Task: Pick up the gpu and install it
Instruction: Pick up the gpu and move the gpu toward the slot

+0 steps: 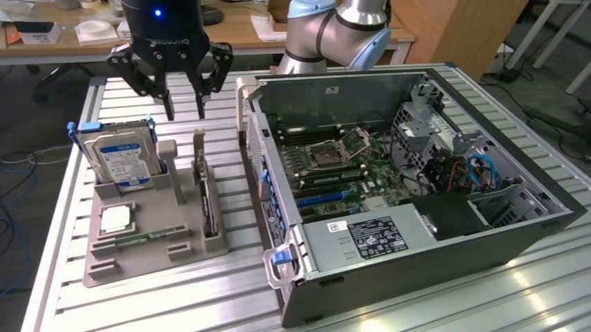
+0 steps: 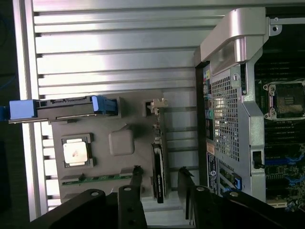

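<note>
At the exterior view's left, a grey holder [image 1: 157, 259] sits on the slatted metal table [image 1: 443, 304]. A blue-labelled hard drive [image 1: 122, 162] stands upright at its far end. A processor chip [image 1: 115, 218] lies flat nearer the front, with a narrow RAM stick [image 1: 134, 240] just in front of it. Along the holder's right side the gpu [image 1: 205, 200] stands on edge in its slot, not yet lifted. Above the holder's far end hangs the gripper [image 1: 185, 112], its claw released. The two fingers [image 1: 171, 104] stand apart with nothing between them. From the wrist view they sit one to each side of the card's line. Further right lies the open computer case [image 1: 517, 228], its motherboard [image 1: 347, 173] exposed, just beside the holder.
</note>
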You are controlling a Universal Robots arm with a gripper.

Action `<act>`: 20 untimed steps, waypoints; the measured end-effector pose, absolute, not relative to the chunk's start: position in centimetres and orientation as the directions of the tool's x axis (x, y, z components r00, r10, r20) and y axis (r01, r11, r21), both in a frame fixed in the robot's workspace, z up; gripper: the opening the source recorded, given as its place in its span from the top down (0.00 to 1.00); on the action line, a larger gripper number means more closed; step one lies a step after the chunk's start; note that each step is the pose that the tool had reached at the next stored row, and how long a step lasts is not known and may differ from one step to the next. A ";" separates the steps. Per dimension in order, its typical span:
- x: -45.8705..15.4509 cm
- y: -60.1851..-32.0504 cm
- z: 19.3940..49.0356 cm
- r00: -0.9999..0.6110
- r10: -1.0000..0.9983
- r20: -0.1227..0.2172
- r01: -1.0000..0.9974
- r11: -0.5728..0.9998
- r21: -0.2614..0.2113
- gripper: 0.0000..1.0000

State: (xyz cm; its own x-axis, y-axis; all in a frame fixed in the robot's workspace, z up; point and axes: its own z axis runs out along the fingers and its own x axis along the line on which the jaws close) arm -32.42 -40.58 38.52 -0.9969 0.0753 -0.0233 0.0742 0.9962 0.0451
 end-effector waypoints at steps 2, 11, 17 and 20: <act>-32.4 -40.6 38.5 -0.997 0.075 -0.023 0.074 0.996 0.045 0.53; -32.4 -40.6 38.5 -0.998 0.065 -0.023 0.064 0.997 0.045 0.41; -32.4 -41.1 38.4 -0.999 0.049 -0.023 0.048 0.998 0.045 0.41; -32.5 -41.3 38.4 -0.999 0.040 -0.023 0.039 0.998 0.044 0.41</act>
